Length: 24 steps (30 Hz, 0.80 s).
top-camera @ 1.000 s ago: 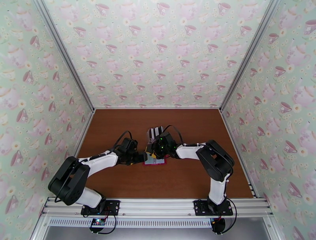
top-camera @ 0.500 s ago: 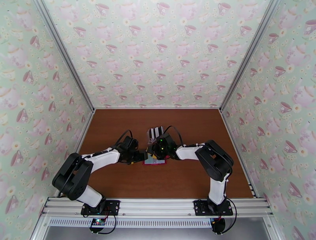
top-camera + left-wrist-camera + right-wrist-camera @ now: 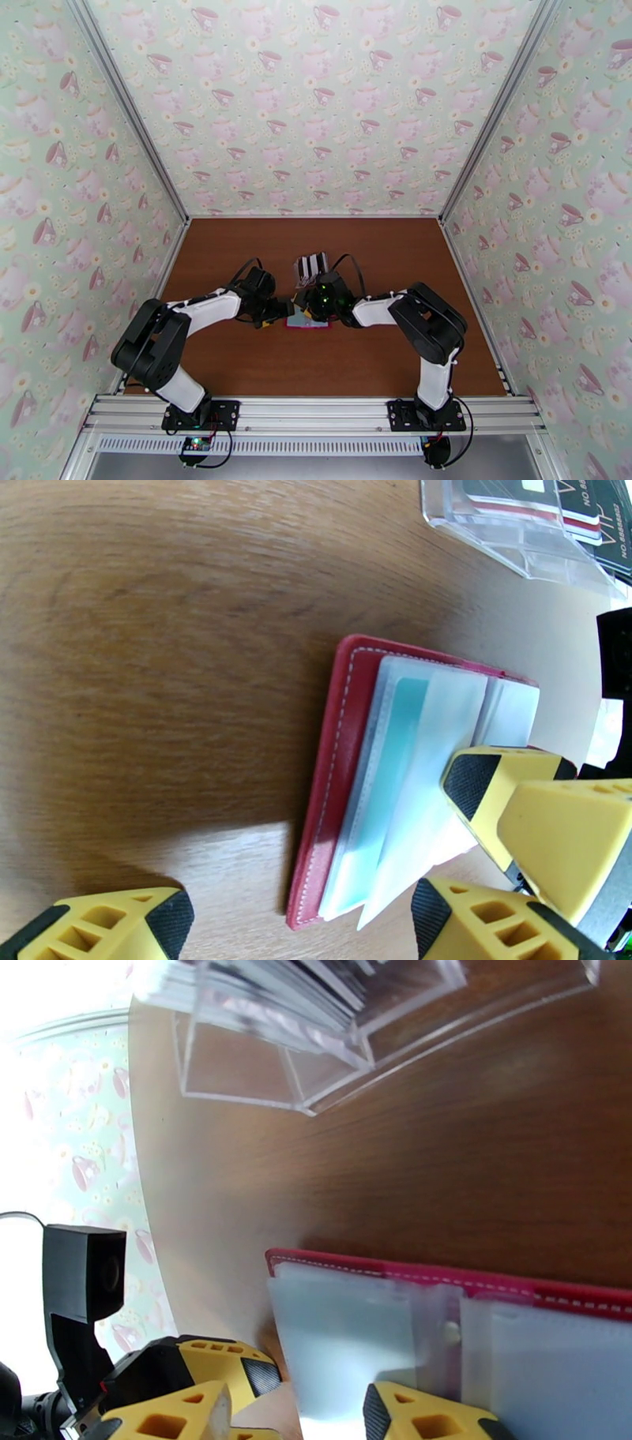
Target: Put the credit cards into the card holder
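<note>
Card holder (image 3: pixel 341 740) lay open & flat on the wooden tabletop (image 3: pixel 158 638), red cover down w/ white stitching along its edge, pale clear sleeves (image 3: pixel 430 796) fanned upward. A teal card (image 3: pixel 395 756) sat inside one sleeve nr the cover's outer edge. In the top view the holder was mid-tabletop, directly between the two arms' tips, w/ the clear rack (image 3: pixel 311 265) just behind it, apart from it. The rack held more cards (image 3: pixel 608 519), black ones w/ "VIP" lettering among them, standing in its slots. Left claw (image 3: pixel 292 918) was spread wide, low over the tabletop at the holder's left side; one finger (image 3: pixel 103 926) stood clear of the cover on bare wood, the other was by the free corner of the sleeves, neither pad pressing anything. Right claw (image 3: pixel 306 310) came in from the opposite side, over the holder's right half. One of its yellow fingers (image 3: pixel 494 776) rested against the fanned sleeves, black pad facing them. Its jaws stood part-way apart; couldn't tell whether they pinched a sleeve or a card. In the right wrist view a sleeve page w/ a small stud (image 3: pixel 450 1329) on a red strip lay just ahead of that claw's finger (image 3: pixel 426 1414), red stitched edge beyond, rack further back.
</note>
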### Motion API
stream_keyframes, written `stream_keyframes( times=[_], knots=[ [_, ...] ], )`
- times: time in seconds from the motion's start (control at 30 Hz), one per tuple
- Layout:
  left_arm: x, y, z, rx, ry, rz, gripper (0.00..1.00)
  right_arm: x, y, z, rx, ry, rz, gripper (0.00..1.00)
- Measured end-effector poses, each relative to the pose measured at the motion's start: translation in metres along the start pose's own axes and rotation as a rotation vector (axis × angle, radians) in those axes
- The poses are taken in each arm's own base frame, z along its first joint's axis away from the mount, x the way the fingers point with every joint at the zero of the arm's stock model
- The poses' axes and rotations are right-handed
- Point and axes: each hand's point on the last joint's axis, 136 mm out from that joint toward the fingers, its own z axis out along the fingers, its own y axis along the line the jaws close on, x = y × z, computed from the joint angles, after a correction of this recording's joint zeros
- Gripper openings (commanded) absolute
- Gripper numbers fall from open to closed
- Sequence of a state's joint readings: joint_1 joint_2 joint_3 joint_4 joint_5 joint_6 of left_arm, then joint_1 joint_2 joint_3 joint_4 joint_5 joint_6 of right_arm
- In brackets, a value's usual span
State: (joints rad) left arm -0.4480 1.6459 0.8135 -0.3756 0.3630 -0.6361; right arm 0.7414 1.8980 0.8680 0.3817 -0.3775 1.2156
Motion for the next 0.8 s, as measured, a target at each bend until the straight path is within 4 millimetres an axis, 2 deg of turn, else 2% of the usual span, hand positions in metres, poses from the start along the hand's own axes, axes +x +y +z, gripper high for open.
stream_keyframes(
  times=[0.4, 0.5, 0.67, 0.8],
  knots=[
    [-0.003, -0.002, -0.005, 0.028, -0.008, 0.01, 0.83, 0.001, 0.006, -0.009, 0.033, -0.008, -0.011, 0.51],
    [-0.005, -0.002, -0.006, 0.029, -0.011, 0.021, 0.83, -0.006, 0.03, -0.017, 0.025, -0.012, -0.054, 0.52],
    [-0.008, -0.003, -0.009, 0.032, 0.015, 0.011, 0.83, -0.027, 0.082, -0.044, -0.036, -0.059, -0.136, 0.53],
    [-0.017, -0.006, -0.01, 0.034, 0.025, 0.006, 0.84, -0.052, 0.093, -0.07, -0.023, -0.11, -0.181, 0.53]
  ],
)
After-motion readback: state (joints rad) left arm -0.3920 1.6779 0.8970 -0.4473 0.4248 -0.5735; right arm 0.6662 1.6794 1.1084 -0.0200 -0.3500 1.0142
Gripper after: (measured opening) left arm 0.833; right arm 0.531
